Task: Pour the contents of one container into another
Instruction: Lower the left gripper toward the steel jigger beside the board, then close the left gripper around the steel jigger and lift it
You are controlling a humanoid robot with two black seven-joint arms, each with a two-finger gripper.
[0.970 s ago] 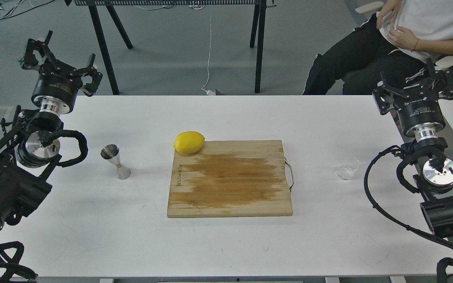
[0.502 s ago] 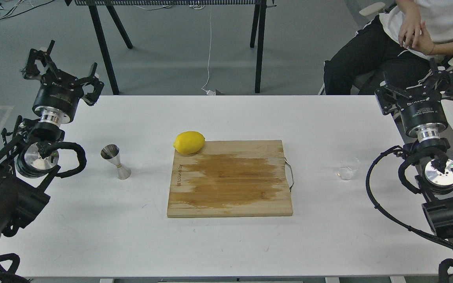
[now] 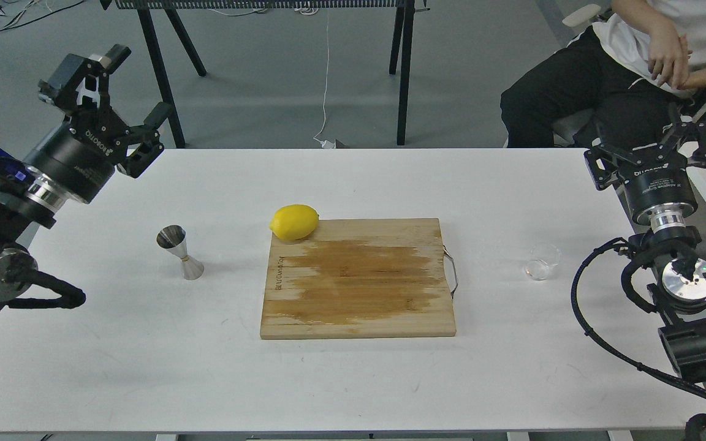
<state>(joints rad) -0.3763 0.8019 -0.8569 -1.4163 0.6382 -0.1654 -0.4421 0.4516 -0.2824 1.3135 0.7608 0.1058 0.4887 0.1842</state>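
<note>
The clear glass cup (image 3: 542, 261) stands on the white table (image 3: 353, 380), right of the cutting board. The steel hourglass jigger (image 3: 180, 252) stands upright left of the board. My left gripper (image 3: 123, 98) hangs open above the table's far left corner, well behind and left of the jigger, with nothing in it. My right gripper (image 3: 650, 144) is open at the far right edge, behind and right of the cup, holding nothing.
A wooden cutting board (image 3: 358, 278) with a wet stain and a metal handle lies mid-table. A yellow lemon (image 3: 295, 222) rests at its far left corner. A seated person (image 3: 629, 67) is beyond the table's far right corner. Black table legs (image 3: 403, 73) stand behind.
</note>
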